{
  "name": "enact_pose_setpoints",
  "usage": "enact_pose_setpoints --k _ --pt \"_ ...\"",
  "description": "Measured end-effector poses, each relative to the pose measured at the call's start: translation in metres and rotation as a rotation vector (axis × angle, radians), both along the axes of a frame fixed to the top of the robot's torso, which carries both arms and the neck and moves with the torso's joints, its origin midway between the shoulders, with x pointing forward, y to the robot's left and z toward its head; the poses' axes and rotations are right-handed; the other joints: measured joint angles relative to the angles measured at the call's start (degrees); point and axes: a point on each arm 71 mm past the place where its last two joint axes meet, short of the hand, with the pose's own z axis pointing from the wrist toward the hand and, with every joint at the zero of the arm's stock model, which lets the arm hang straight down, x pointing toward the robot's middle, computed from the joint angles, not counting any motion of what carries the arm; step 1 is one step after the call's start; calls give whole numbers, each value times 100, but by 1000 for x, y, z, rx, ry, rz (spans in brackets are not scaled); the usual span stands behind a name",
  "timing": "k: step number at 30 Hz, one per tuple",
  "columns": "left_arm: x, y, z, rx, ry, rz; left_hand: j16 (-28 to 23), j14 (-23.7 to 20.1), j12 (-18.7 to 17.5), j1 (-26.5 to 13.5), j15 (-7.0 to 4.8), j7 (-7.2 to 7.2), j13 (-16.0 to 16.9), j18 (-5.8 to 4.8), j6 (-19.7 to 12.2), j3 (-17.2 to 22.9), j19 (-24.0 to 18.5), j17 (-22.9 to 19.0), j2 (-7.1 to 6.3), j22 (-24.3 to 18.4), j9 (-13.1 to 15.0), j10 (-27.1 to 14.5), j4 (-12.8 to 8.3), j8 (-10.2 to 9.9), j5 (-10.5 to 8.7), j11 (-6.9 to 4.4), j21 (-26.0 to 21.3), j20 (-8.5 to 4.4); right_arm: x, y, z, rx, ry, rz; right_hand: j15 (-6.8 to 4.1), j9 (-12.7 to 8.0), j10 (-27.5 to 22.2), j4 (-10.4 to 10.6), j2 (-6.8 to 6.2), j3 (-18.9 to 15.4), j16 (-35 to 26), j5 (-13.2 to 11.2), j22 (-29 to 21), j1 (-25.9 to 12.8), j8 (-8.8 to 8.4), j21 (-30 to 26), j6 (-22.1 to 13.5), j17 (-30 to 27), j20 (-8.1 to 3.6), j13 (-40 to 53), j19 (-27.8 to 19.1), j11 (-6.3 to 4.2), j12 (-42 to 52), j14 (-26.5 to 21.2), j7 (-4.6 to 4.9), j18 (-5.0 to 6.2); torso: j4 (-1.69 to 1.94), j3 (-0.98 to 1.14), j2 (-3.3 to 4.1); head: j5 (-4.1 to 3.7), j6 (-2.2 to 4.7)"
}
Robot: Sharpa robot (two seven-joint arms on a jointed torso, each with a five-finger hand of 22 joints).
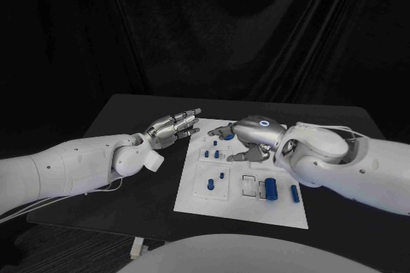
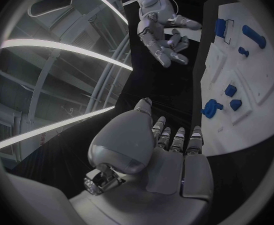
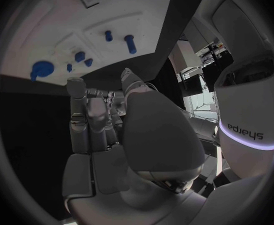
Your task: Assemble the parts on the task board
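Note:
The white task board [image 1: 242, 197] lies in the middle of the black table. Several small blue parts are on it: two pegs [image 1: 215, 148] near its far end, two [image 1: 208, 183] in the middle, and a larger block [image 1: 270, 188] and a bar [image 1: 295, 193] at its right side. My right hand [image 1: 243, 140] hovers over the board's far end, fingers bent downward and apart, with nothing seen in them. My left hand [image 1: 173, 129] is stretched flat beside the board's far left edge and holds nothing. In the left wrist view my left hand [image 2: 168, 155] faces the board [image 2: 262, 80] and my right hand [image 2: 162, 35].
Bare black tabletop [image 1: 128, 116] runs to the left of the board and behind it. A dark curtain [image 1: 222, 42] closes off the back. In the right wrist view my right hand [image 3: 112, 130] faces the board [image 3: 112, 15] with blue parts [image 3: 42, 69].

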Motion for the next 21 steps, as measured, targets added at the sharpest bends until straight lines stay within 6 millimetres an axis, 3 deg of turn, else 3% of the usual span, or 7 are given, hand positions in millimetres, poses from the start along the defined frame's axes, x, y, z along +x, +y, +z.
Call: enact_pose_setpoints --k 2,4,7,10,13,17,21 --pt "0 1 0 0 0 1 0 0 0 0 0 0 0 0 0 0 0 0 0 0 0 0 0 0 0 0 0 0 5 -10 17 17 -24 -21 -9 107 84 -66 74 40 19 27 0 14 183 50 801 23 -14 0 18 -17 144 9 180 -1 -1 0 0 -25 0" --pt "0 1 0 1 0 2 0 0 0 0 0 0 0 0 0 0 0 0 0 7 0 0 0 0 0 0 0 0 11 -22 31 32 -32 -52 -9 182 204 -163 122 63 20 98 0 33 321 51 1328 17 -17 7 22 -39 274 9 271 -1 0 0 0 -53 0" --pt "0 1 0 1 0 2 0 0 0 0 0 0 1 0 0 0 0 1 0 9 0 0 0 0 0 0 0 0 15 -42 41 41 -12 -103 -9 235 451 -402 284 194 20 394 -1 201 428 51 1690 -22 -34 35 39 -77 491 9 377 -1 0 0 -1 -92 0" --pt "0 1 0 1 0 3 0 0 0 0 0 0 1 0 0 0 0 1 0 9 0 0 0 0 0 0 0 0 20 -62 43 32 27 -161 -33 275 678 -570 315 365 89 604 -1 358 512 365 1980 102 -40 45 182 -109 629 113 465 -1 0 0 -2 -119 0" --pt "0 2 0 1 0 4 0 0 0 0 0 0 1 0 0 0 0 2 0 8 0 0 0 0 0 0 0 0 21 -78 37 8 75 -208 -139 296 1428 -636 319 478 239 608 -1 386 516 757 2190 307 -110 293 319 -315 1200 264 514 -2 0 -3 -8 -129 0" --pt "-1 2 0 2 0 5 0 0 0 0 0 0 2 0 0 0 0 2 0 14 0 0 0 0 0 0 0 0 17 -97 16 -48 159 -270 -347 350 1637 -496 275 483 245 419 -1 -6 561 806 2687 327 -307 1383 370 -596 2804 347 428 -2 0 -9 -21 -147 0" --pt "0 2 0 2 0 4 0 0 0 0 0 0 2 0 0 0 0 1 0 14 0 0 0 0 0 0 0 0 14 -110 -5 -112 228 -332 -450 598 3056 -188 366 202 382 151 -1 -843 672 1038 3194 606 -393 5207 493 -727 5813 495 238 -17 0 -12 -24 -183 0"
